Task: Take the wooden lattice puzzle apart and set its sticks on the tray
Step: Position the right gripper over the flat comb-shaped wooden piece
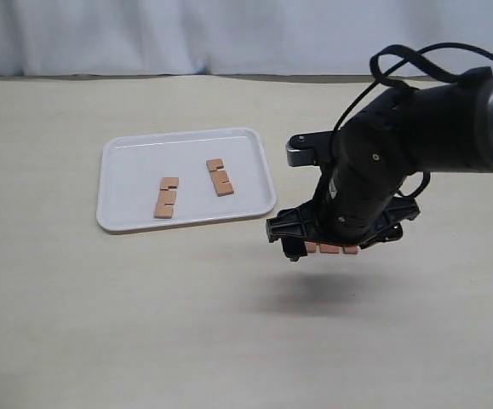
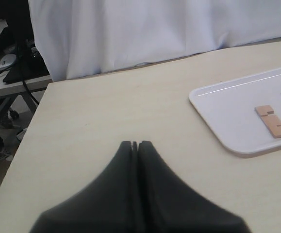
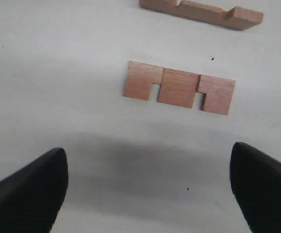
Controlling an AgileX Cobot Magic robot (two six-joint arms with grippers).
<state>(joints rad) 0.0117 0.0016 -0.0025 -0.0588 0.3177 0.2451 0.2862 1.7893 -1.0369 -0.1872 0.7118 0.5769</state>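
The white tray [image 1: 135,183] holds two separate reddish-brown sticks, one [image 1: 167,197] left of the other [image 1: 220,177]. No assembled lattice shows. My right gripper [image 1: 331,239] hovers open over the table to the right of the tray. Under it a third stick [image 1: 329,249] lies flat; the right wrist view shows it [image 3: 179,87] notches toward the camera, ahead of the wide-apart fingers [image 3: 28,189], with a fourth stick [image 3: 201,12] on its edge beyond. Nothing is between the fingers of the right gripper [image 3: 147,189]. My left gripper [image 2: 135,144] is shut and empty, well short of the tray [image 2: 227,107].
The table is pale beige, with a white curtain behind it. In the left wrist view the table's left edge [image 2: 28,126] drops off toward cables and clutter. The right arm's black cables [image 1: 399,64] loop above its wrist.
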